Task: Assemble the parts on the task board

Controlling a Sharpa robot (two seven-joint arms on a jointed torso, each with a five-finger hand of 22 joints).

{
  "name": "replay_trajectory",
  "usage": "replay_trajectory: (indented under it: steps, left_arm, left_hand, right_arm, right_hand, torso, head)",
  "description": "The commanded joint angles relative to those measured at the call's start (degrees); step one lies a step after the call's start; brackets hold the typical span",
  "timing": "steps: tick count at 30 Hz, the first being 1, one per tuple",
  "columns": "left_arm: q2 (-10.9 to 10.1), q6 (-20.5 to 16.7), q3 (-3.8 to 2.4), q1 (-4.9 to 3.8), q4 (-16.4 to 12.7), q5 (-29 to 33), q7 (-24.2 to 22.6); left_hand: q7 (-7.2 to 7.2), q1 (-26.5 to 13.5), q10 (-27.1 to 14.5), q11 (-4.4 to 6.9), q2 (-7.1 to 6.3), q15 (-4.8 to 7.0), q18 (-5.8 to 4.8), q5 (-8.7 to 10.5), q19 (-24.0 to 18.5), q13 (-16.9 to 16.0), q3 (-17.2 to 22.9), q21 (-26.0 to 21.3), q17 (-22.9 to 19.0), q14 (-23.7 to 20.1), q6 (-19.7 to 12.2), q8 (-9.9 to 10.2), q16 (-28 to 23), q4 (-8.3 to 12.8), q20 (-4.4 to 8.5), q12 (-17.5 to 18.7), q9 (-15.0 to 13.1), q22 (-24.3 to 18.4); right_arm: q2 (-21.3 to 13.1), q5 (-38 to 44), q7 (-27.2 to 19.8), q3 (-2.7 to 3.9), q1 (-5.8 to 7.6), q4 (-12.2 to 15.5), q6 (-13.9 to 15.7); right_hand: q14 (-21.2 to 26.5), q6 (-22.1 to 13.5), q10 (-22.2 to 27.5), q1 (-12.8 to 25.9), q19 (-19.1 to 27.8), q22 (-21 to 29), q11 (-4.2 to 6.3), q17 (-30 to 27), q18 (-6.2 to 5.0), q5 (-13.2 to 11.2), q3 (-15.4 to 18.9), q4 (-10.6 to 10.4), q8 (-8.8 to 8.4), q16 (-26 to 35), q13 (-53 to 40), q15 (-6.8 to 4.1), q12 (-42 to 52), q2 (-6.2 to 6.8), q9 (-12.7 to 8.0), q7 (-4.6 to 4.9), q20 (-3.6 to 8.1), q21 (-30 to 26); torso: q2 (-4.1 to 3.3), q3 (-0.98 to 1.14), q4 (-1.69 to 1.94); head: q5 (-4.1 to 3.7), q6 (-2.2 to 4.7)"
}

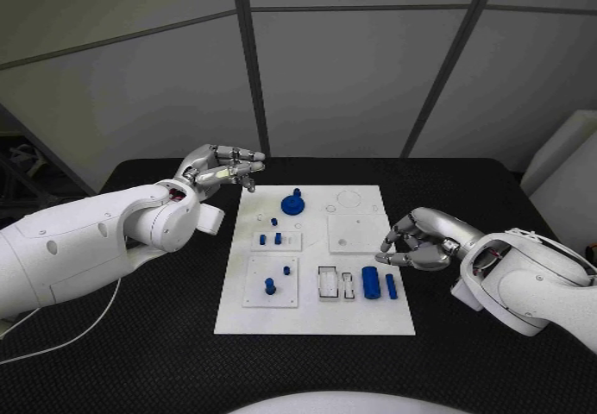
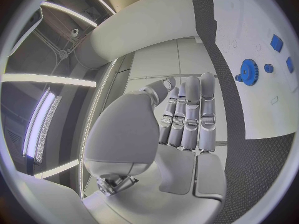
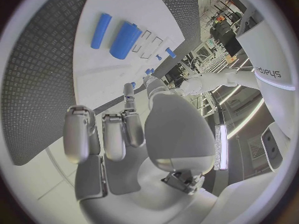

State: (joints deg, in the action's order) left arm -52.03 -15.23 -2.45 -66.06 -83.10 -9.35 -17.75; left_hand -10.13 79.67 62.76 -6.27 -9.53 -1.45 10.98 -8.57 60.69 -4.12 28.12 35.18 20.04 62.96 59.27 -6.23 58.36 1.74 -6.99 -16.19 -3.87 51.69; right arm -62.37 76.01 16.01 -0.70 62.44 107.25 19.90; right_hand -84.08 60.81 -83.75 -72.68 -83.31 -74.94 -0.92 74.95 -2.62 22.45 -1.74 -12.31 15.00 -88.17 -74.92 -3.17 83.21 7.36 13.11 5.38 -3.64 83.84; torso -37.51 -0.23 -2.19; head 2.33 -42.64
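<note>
- Task board (image 1: pixel 311 315) sits at frame centre; blue parts on it: cylinder (image 1: pixel 371 279), thin bar (image 1: pixel 391 286), gear (image 1: pixel 292 204) farther up.
- Right hand (image 1: pixel 417 241), right of centre at the board's edge, fingers curled, grasping nothing.
- Left hand (image 1: pixel 224 168), upper left, off the board, fingers nearly straight, grasping nothing.
- Risk: right hand hangs close beside the cylinder; a sloppy reach could roll it.

White task board (image 1: pixel 311 319); blue parts (image 1: pixel 371 278); black textured table (image 1: pixel 124 362); silver left robot hand (image 1: pixel 224 168).

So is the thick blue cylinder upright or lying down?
Lying down. The thick blue cylinder rests on its side on the task board, beside a thinner blue bar.
</note>
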Motion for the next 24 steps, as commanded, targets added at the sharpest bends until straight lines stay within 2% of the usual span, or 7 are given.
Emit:
replay_trajectory:
  steps: [1,3,8,10,14,20,24]
  left_arm:
    - [0.08,0.28,0.00,-0.06,0.09,0.10,-0.32]
    - [0.15,0.48,0.02,-0.06,0.12,0.10,-0.38]
    - [0.20,0.85,0.03,-0.03,0.21,0.16,-0.53]
    - [0.15,0.89,0.03,-0.01,0.23,0.28,-0.60]
    - [0.10,1.36,0.03,0.00,0.24,0.40,-0.89]
    - [0.05,1.70,0.04,0.01,0.25,0.45,-1.10]
    - [0.03,1.67,0.04,0.02,0.24,0.46,-1.14]
  left_hand:
    - [-0.18,0.02,-0.48,0.03,0.68,-0.12,-0.52,-0.26,-0.37,0.05,-0.38,-0.38,-0.07,-0.28,0.08,-0.21,-0.33,0.04,-0.09,-0.40,0.04,-0.06]
    - [-0.18,0.02,-0.48,0.03,0.68,-0.12,-0.52,-0.26,-0.37,0.05,-0.38,-0.38,-0.07,-0.28,0.08,-0.21,-0.33,0.04,-0.09,-0.40,0.04,-0.06]
    - [-0.16,-0.39,-0.50,0.03,0.71,-0.17,-0.54,-0.25,-0.39,0.05,-0.62,-0.51,-0.14,-0.25,0.12,-0.26,-0.36,-0.20,-0.15,-0.50,0.03,-0.12]
    - [-0.16,-0.39,-0.50,0.03,0.71,-0.17,-0.54,-0.25,-0.39,0.05,-0.62,-0.51,-0.14,-0.25,0.12,-0.26,-0.36,-0.20,-0.15,-0.50,0.03,-0.12]
    - [-0.14,-0.75,-0.61,0.04,0.59,-0.20,-0.54,-0.26,-0.42,0.07,-0.88,-0.67,-0.20,-0.24,0.05,-0.24,-0.38,-0.38,-0.21,-0.56,0.05,-0.22]
    - [-0.12,-1.02,-0.68,0.03,0.50,-0.23,-0.54,-0.28,-0.44,0.09,-1.07,-0.80,-0.25,-0.24,0.01,-0.23,-0.40,-0.52,-0.25,-0.60,0.05,-0.31]
    - [-0.12,-1.02,-0.68,0.03,0.50,-0.23,-0.54,-0.28,-0.44,0.09,-1.07,-0.80,-0.25,-0.24,0.01,-0.23,-0.40,-0.52,-0.25,-0.60,0.05,-0.31]
  right_arm:
    - [-1.02,3.32,6.77,-0.03,-0.38,1.19,-1.74]
    - [-1.28,3.93,7.93,-0.04,-0.78,1.53,-1.55]
    - [-0.79,5.10,10.21,-0.08,-1.55,1.76,0.14]
    - [-0.41,5.75,10.82,-0.09,-1.87,1.69,0.47]
    - [0.51,6.49,11.46,-0.11,-2.67,1.08,0.34]
    - [1.88,7.81,11.78,-0.12,-4.32,0.48,0.06]
    - [2.50,8.28,11.89,-0.13,-4.79,0.20,-0.27]
  right_hand:
    - [-5.21,-0.59,-1.11,-0.15,-0.59,-7.15,-0.06,11.48,0.49,-0.74,1.46,-0.72,0.55,-0.37,-5.83,0.44,0.58,-0.27,0.79,0.02,-0.09,0.50]
    - [-5.21,-0.92,-0.94,0.07,-0.61,-7.18,-0.10,11.54,0.50,-0.89,2.32,-1.31,0.71,-0.40,-5.75,0.49,0.46,-0.24,1.13,0.06,-0.11,0.52]
    - [-5.24,-2.20,-0.69,0.53,-0.59,-7.20,-0.32,11.77,0.49,0.11,4.82,-3.46,1.01,-0.50,-5.85,0.67,0.28,-0.27,2.06,0.26,-0.27,0.49]
    - [-5.24,-2.42,-0.69,0.54,-0.61,-7.23,-0.36,11.81,0.50,0.08,5.47,-3.93,1.14,-0.52,-5.94,0.71,0.28,-0.23,2.33,0.30,-0.32,0.50]
    - [-5.29,-2.76,-0.58,0.65,-0.61,-7.25,-0.42,12.05,0.50,-0.20,6.52,-4.29,1.35,-0.62,-5.93,0.77,0.16,-0.11,2.73,0.35,-0.38,0.50]
    - [-5.31,-3.12,-0.36,0.81,-0.55,-7.19,-0.49,12.17,0.48,-0.37,7.26,-4.36,1.44,-0.66,-5.72,0.83,-0.09,-0.08,2.99,0.43,-0.43,0.44]
    - [-5.31,-3.19,-0.30,0.84,-0.53,-7.18,-0.50,12.17,0.48,-0.40,7.42,-4.38,1.48,-0.66,-5.65,0.85,-0.17,-0.09,3.05,0.44,-0.44,0.43]
  torso:
    - [0.10,-0.07,-0.07]
    - [0.13,-0.12,-0.11]
    - [-0.04,0.06,-0.02]
    - [-0.04,0.04,0.07]
    - [0.12,-0.17,0.19]
    - [0.07,-0.02,-0.06]
    - [0.04,-0.05,-0.07]
  head:
    - [-0.55,0.19]
    - [-0.61,0.21]
    - [-0.69,0.26]
    - [-0.71,0.31]
    - [-0.82,0.20]
    - [-0.39,0.11]
    - [-0.28,0.11]
